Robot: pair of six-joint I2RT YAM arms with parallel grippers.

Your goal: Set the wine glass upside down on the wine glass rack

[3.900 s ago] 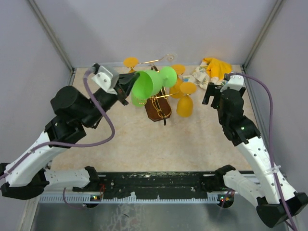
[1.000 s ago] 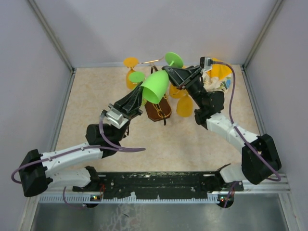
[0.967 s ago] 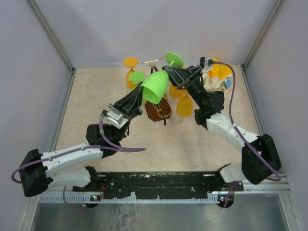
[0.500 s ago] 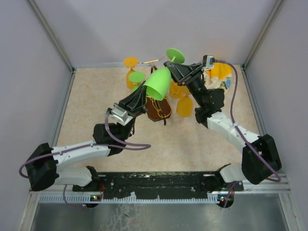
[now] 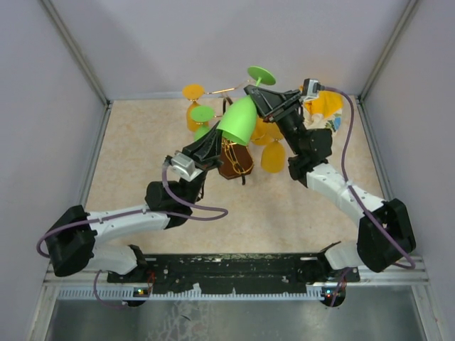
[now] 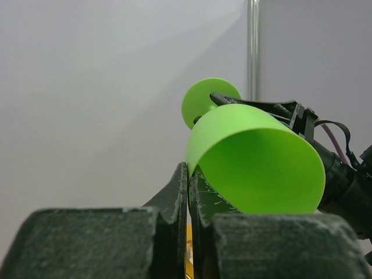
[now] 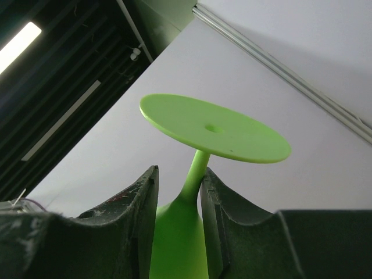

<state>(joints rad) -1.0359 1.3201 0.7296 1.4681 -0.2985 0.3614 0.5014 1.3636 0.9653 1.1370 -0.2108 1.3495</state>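
Two grippers share one bright green plastic wine glass, which hangs tilted with its round foot uppermost and its open mouth facing down. It is over the gold wire wine glass rack, whose dark brown wooden base stands near the middle of the table's far edge. Whether glass and rack touch cannot be told. The left gripper is pinched tight on the bowl's rim. The right gripper is part-closed around the stem under the foot.
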